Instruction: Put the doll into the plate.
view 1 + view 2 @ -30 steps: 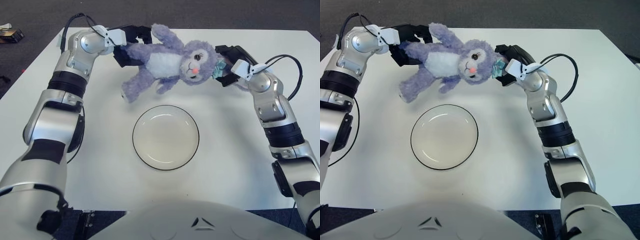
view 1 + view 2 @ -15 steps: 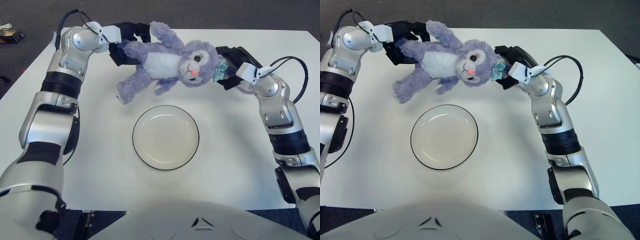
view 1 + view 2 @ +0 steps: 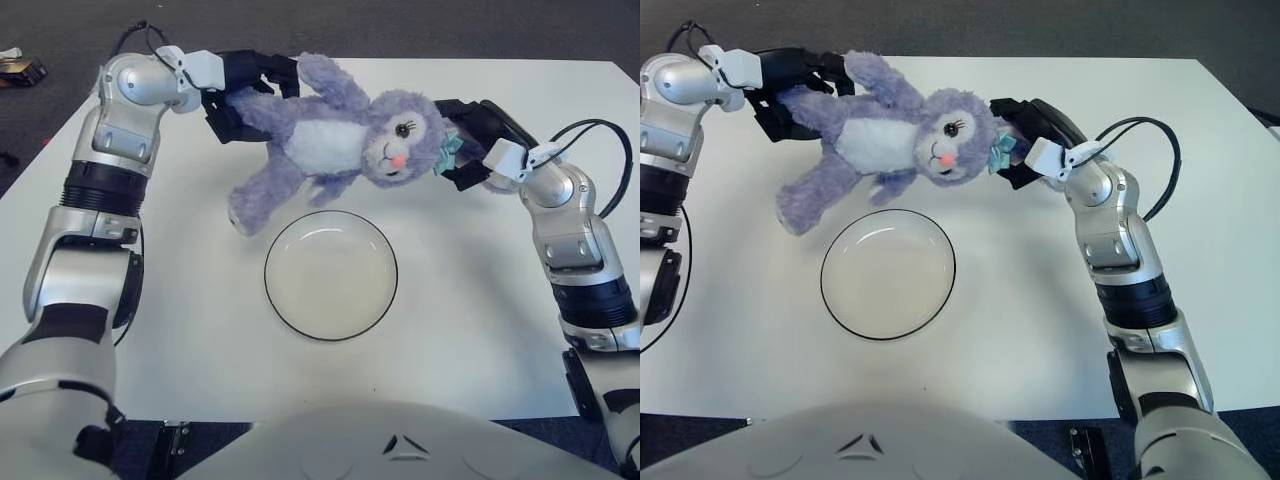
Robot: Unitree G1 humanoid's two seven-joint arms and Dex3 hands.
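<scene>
— Now, left eye: doll [image 3: 335, 140] has dropped closer, upper centre, left hand [image 3: 240, 90] and right hand [image 3: 470, 140] both gripping it.
— Right eye: its foot nears the plate [image 3: 888, 274] on the bench [image 3: 1020, 320]; lowering comes next.

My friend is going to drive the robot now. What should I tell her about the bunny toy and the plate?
Left robot hand: shut on the doll's body end, at the far left of the table.
Right robot hand: shut on the doll's head end, by its teal bow.
Doll: purple plush held between both hands above the white table, lying sideways, one leg dangling near the plate's far-left rim.
Plate: middle of the table, nothing in it.
Done: doll picked up.
Left: bring it over the plate, lower it in, open both hands.
</scene>
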